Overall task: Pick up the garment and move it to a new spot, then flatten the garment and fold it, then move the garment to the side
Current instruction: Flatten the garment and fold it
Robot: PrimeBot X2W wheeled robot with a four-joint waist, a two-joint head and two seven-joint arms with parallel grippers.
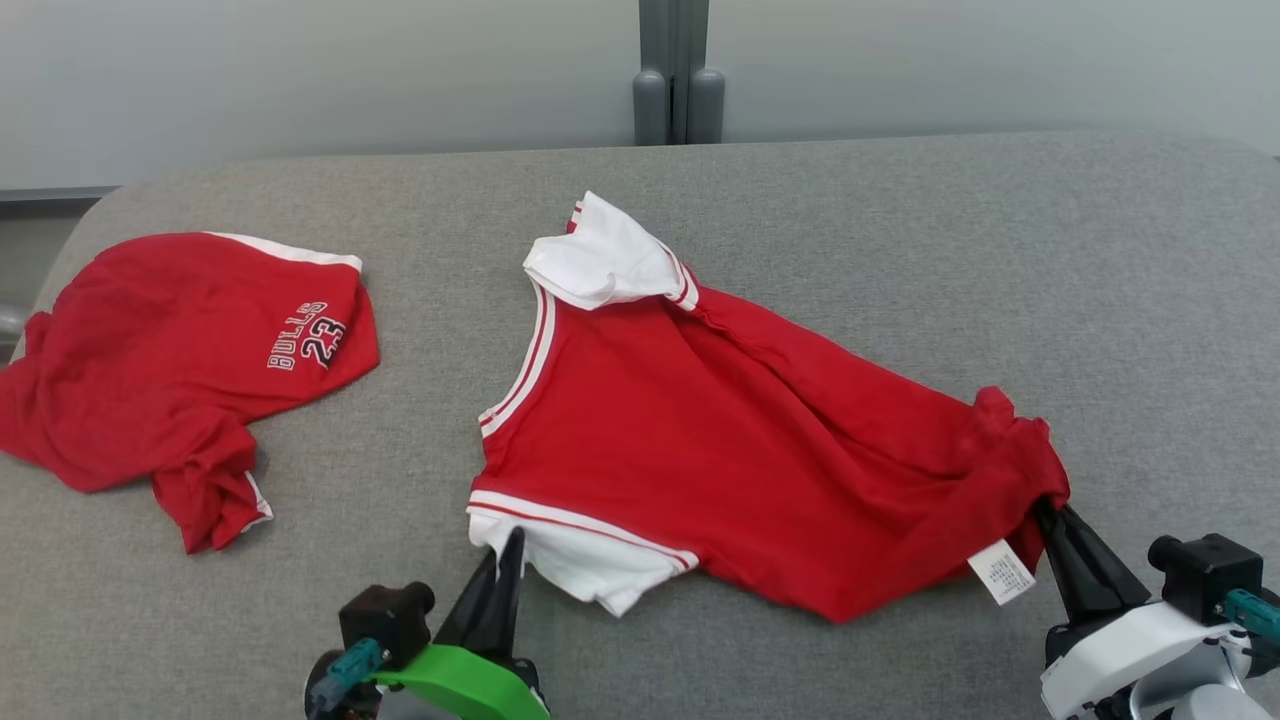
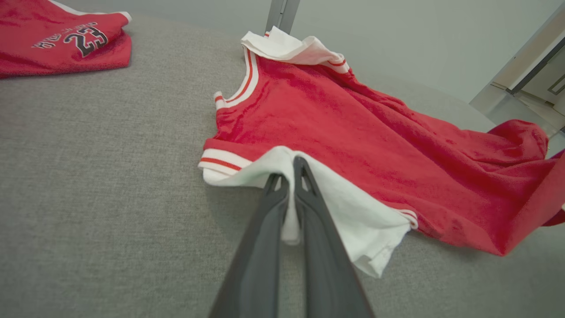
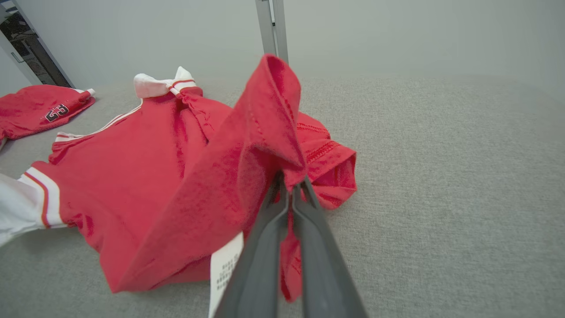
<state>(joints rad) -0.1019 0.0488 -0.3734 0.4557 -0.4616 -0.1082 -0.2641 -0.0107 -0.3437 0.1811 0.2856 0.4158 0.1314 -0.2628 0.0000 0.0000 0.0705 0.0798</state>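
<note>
We see the left gripper [image 1: 512, 548] pinched shut on the white sleeve [image 2: 348, 207] of the red jersey [image 1: 720, 430]. The left wrist view shows cloth squeezed between its fingers. The right gripper [image 1: 1048, 515] clamps the hem corner [image 3: 273, 115]: the right wrist view has it standing up above the jaws, the head view just shows a bunch. A care label [image 1: 1001, 572] sits just left of the right jaws. A Bulls 23 garment [image 1: 180, 350] lies well left of the left jaws on the grey table [image 1: 900, 220].
</note>
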